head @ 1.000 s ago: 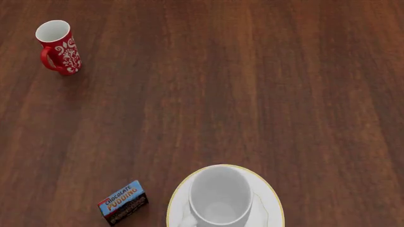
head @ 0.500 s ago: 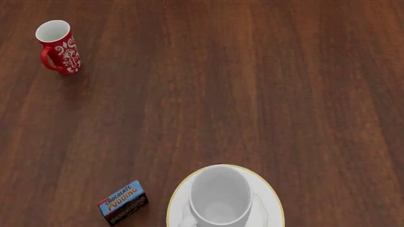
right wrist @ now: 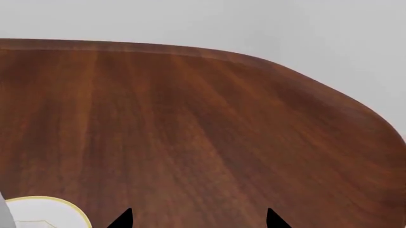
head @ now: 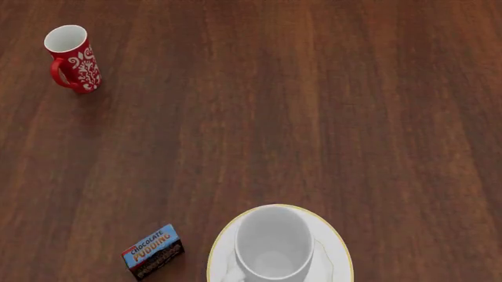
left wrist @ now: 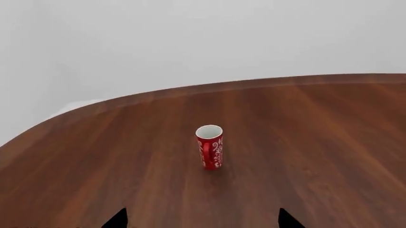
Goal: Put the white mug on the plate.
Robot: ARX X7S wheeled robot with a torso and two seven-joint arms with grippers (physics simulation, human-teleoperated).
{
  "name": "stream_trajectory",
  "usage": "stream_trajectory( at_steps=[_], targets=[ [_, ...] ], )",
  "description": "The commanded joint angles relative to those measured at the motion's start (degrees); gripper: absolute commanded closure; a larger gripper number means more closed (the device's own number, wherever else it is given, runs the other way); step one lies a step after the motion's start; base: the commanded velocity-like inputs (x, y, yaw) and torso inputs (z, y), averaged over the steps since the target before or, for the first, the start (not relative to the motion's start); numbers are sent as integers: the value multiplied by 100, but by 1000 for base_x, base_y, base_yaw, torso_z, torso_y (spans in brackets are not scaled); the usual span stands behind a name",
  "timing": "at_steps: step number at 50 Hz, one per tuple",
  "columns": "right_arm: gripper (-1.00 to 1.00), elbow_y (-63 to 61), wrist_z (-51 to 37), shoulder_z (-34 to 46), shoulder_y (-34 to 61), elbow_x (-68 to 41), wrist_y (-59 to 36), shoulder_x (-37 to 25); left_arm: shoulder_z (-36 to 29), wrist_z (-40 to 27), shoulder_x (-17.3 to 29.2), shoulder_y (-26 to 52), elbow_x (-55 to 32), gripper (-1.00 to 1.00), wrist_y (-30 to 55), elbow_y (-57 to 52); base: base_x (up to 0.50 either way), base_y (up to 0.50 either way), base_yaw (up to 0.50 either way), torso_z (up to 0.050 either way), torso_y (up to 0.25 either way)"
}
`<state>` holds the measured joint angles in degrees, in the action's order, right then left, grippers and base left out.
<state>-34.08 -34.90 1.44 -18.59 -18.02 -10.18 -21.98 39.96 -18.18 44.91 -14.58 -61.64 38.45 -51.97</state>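
Wooden table [head: 314, 117], both claws apart, empty.

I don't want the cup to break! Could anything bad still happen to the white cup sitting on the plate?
Maybe two things. The white mug stands upright on the plate, which lies at the table's near side, partly out of the head view, so a bump from the robot could shove it. The pudding box lies close beside the plate, and an arm sweeping there might knock it.
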Motion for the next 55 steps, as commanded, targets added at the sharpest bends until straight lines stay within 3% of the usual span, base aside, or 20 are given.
stream_trajectory(
  at_steps=[1, 15, 55],
  targets=[
    [-100, 16, -2, -20, -69, 4, 84, -16, 47, 729, -636, -673, 754, -100, -468, -149, 0, 0, 0, 0, 0],
    [-100, -154, -100, 8, -68, 12, -79, -51, 71, 1475, -1202, -1444, 1447, -100, -1073, -339, 0, 0, 0, 0, 0],
    [-100, -1684, -468, -253, -1157, 243, -1609, -993, 53, 1652, -1239, -1801, 1826, -100, -1245, -250, 0, 0, 0, 0, 0]
  ],
)
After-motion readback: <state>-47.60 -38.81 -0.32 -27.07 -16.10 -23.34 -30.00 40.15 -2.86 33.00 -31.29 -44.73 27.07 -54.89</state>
